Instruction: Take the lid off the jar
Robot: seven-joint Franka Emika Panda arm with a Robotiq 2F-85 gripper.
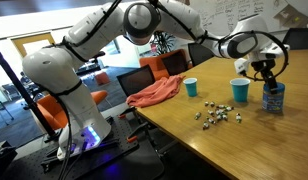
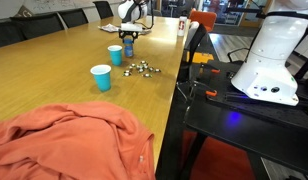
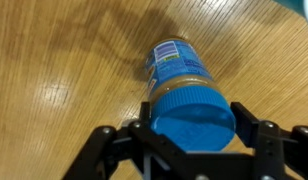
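the lid (image 3: 194, 116) is still on the jar (image 3: 175, 62), so the job is not done yet. i think the grabbing step is going on now, and the twist or pull to get the lid off is still left to do. the jar stands up on the counter (image 1: 184, 142). in an exterior view two blue cups (image 1: 239, 91) sit at about 9 o'clock from it, a little way off. some tiny bits (image 1: 216, 116) lie at about 8 o'clock, and an orange cloth (image 1: 154, 92) lies much farther off the same way. the arm (image 1: 184, 22) reaches far out over the counter and bends down at the wrist. this makes the end effector (image 3: 193, 128) point down right on top of the jar. in the wrist view its two fingers (image 3: 246, 124) sit at 9 o'clock and 3 o'clock of the lid, with the lid in between them. they are very close to the lid's edge and may be touching it. i cannot tell if they are squeezing it or just waiting beside it. nothing else is between them.
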